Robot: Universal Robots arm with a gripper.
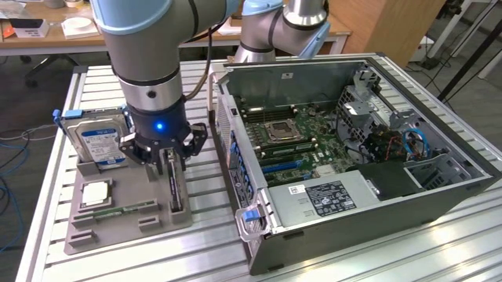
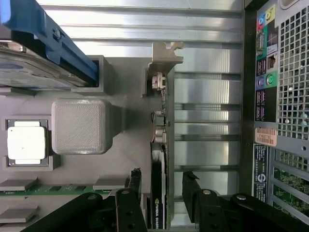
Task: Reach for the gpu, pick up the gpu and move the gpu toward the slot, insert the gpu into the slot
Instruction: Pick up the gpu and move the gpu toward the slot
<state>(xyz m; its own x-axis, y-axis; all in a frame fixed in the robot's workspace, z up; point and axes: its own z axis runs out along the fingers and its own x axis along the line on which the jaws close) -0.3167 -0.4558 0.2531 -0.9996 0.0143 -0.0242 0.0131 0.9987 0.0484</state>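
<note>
Slotted aluminium table (image 1: pixel 196 252) is seen under a grey tray (image 1: pixel 117 226) on the exterior view's left and an open case (image 1: pixel 330 64) on the exterior view's right, with a motherboard (image 1: pixel 283 132) exposed inside the case. On the tray, a hard drive (image 1: pixel 98 141) is stood upright at the far left. A CPU (image 1: pixel 96 192) is laid nearer, and a memory stick (image 1: pixel 126 210) is set nearer again. The gpu (image 1: pixel 176 188) is stood on its long edge in the tray's right-hand holder, just beside the case's rear panel, with its silver bracket at the far end. The gripper (image 1: pixel 171 160) is lowered over the middle of the gpu. Its jaws are held wide apart, one finger (image 2: pixel 136 191) on each side of the card, and a gap is seen between each finger and the board. Nothing is gripped. The gpu is not lifted from its holder.
</note>
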